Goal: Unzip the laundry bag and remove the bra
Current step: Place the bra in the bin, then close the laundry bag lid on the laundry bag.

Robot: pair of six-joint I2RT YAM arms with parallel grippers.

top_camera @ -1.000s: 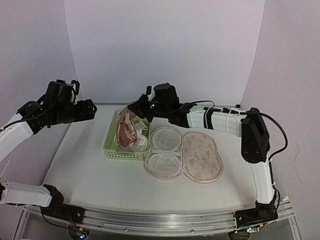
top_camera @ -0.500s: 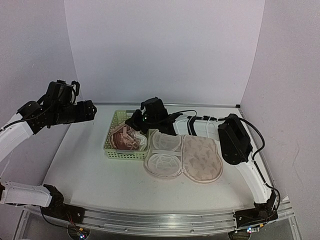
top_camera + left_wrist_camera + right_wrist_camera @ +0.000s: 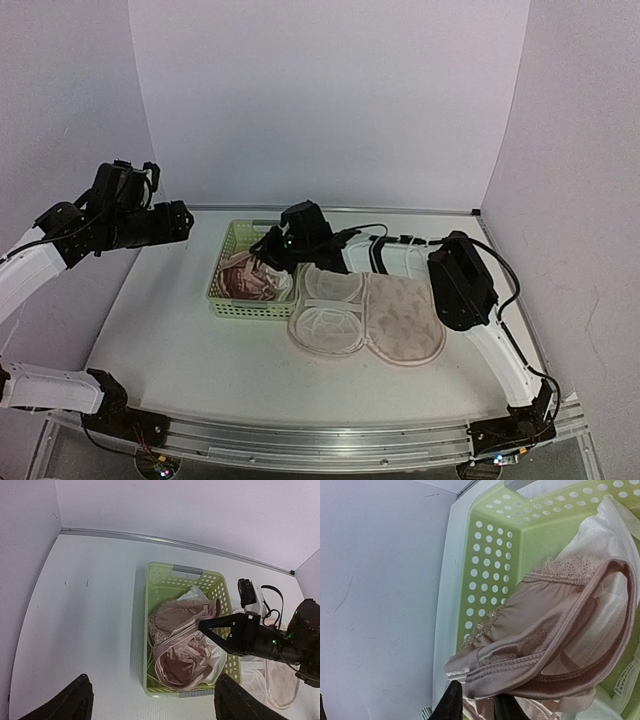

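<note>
I am seeing the laundry bag (image 3: 400, 318) lying opened out flat, right of the table's (image 3: 180, 340) middle. Just left of it, the bra (image 3: 180, 645) is lying in the basket (image 3: 165, 580), its edge sitting between the right gripper's (image 3: 204, 626) slightly parted jaws. The left gripper (image 3: 152, 680) is hovering wide open and empty above the far left corner.

You are viewing a robotics lab cell: plain pale walls (image 3: 330, 100) enclose a white desk (image 3: 170, 340) fronted by an aluminium rail (image 3: 320, 437).

Soft, even, faintly violet light filling every view. Faint shadow falling leftward from basket (image 3: 145, 630) onto tabletop (image 3: 75, 630). Top view showing slight grain.
</note>
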